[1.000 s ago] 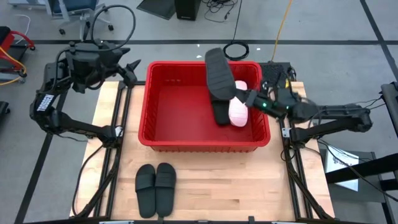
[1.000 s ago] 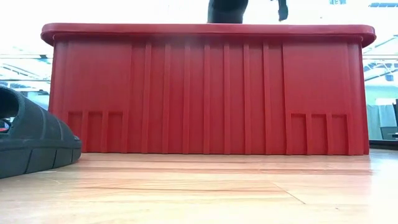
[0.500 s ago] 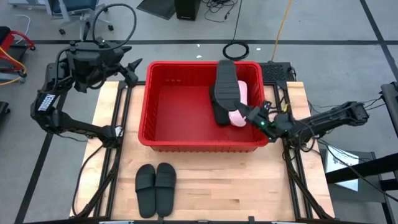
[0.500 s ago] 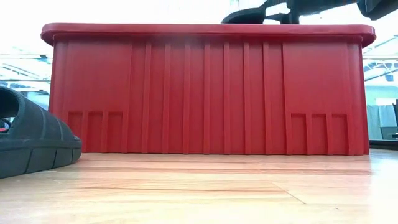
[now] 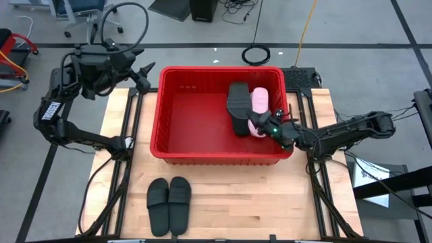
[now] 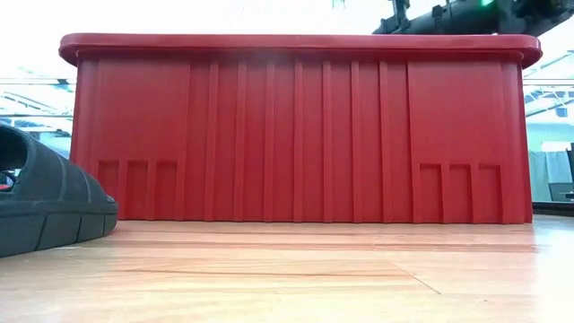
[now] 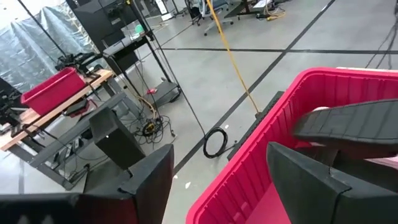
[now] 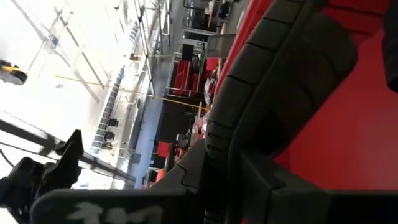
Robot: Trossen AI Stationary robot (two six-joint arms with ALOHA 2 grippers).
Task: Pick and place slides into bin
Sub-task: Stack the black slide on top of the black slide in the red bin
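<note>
Slide (image 5: 238, 101) now lower inside bin (image 5: 177, 148), right pincer (image 5: 260, 123) still clamped on it.

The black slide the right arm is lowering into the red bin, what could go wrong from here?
1. The right claw is shut on the black slide, which sits over another black slide and the pink slides; released there, it may settle tilted on the pile.
2. The arm reaches over the bin close to its right rim; pulling back low might nudge the bin.
3. A pair of black slides is not yet in.
</note>
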